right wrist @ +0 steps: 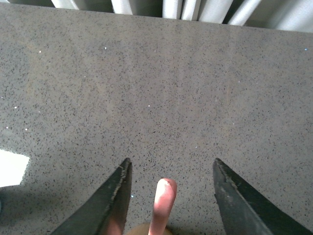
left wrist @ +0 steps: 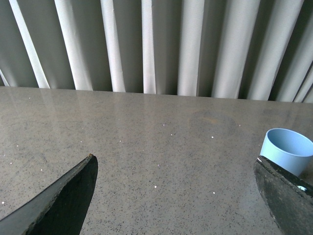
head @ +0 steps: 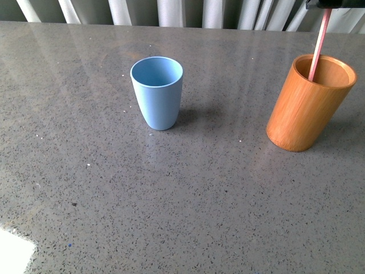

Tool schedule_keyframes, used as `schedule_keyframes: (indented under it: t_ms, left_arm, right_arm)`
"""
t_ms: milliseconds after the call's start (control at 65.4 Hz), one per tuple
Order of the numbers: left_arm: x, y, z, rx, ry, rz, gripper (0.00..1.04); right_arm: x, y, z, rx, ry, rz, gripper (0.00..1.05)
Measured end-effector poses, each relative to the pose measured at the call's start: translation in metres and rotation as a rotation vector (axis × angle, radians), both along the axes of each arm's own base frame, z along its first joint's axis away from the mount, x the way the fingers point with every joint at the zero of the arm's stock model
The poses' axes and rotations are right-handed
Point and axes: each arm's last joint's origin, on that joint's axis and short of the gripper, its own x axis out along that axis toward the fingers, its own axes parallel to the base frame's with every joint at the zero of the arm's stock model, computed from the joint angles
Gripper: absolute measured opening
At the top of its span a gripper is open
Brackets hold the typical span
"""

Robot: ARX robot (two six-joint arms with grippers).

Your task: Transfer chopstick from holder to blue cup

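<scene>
The orange-brown holder (head: 311, 103) stands at the right of the table with the pinkish-red chopstick (head: 319, 44) leaning up out of it. At that stick's upper end a dark part of my right arm shows at the frame's top edge. In the right wrist view the chopstick's tip (right wrist: 163, 203) rises between the two fingers of my right gripper (right wrist: 171, 164), which is open and not touching it. The light blue cup (head: 157, 91) stands upright and empty near the table's middle. My left gripper (left wrist: 173, 159) is open over bare table, with the blue cup (left wrist: 288, 149) beside one finger.
The grey speckled table (head: 171, 200) runs back to a wall of pale vertical slats (left wrist: 190, 44). A bright white patch (head: 14, 251) lies at the table's front left corner.
</scene>
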Motion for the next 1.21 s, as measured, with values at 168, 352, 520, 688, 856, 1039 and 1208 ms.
schedule_keyframes:
  t_ms: [168,352,520,688,856,1039,1208]
  left_arm:
    - [0.000,0.000,0.000,0.000,0.000,0.000,0.96]
    - [0.000,0.000,0.000,0.000,0.000,0.000,0.96]
    - [0.000,0.000,0.000,0.000,0.000,0.000,0.96]
    - [0.000,0.000,0.000,0.000,0.000,0.000,0.96]
    - [0.000,0.000,0.000,0.000,0.000,0.000,0.96]
    - [0.000,0.000,0.000,0.000,0.000,0.000,0.96]
    - [0.000,0.000,0.000,0.000,0.000,0.000,0.96]
  right_arm:
    - [0.000,0.000,0.000,0.003,0.006,-0.005,0.13]
    - [0.000,0.000,0.000,0.018,0.007,-0.017,0.02]
    - [0.000,0.000,0.000,0.022,0.007,-0.019,0.02]
    - [0.000,-0.001,0.000,0.039,0.008,-0.026,0.02]
    - [-0.004,-0.007,0.012,0.080,-0.015,-0.044,0.02]
    - [-0.017,-0.021,0.046,0.145,-0.093,-0.075,0.02]
    - [-0.027,-0.037,0.087,0.206,-0.183,-0.102,0.02]
